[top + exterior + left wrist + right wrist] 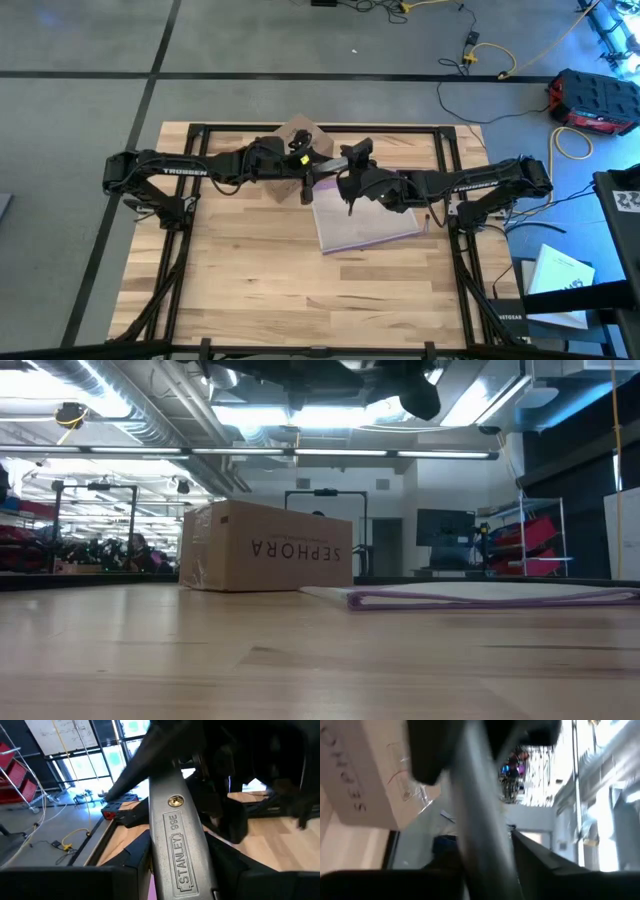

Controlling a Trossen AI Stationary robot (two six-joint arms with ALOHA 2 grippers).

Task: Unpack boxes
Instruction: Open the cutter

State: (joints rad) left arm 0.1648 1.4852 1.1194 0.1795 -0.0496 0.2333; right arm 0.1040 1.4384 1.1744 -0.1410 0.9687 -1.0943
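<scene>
High view: both grippers meet above the table's [250, 290] far side. Left gripper [305, 172] clamps the grey knife [177, 845]; right gripper [352, 160] sits at its other end, grip unclear. Box [265, 546] stands beside them, bag [490, 595] flat nearby.

The box [266, 546] is plain brown cardboard, matt, with printed black lettering on one face and clear glossy tape catching light along its left end. The table [250, 280] is pale butcher-block wood, smooth with a soft satin sheen. The flat bag [362, 224] lying on it is whitish and not see-through, with a purple edge. The utility knife [177, 840] has a grey cast-metal body, dull and slightly grainy, with embossed lettering and a brass-coloured screw. Both arms look like matt black plastic and metal
</scene>
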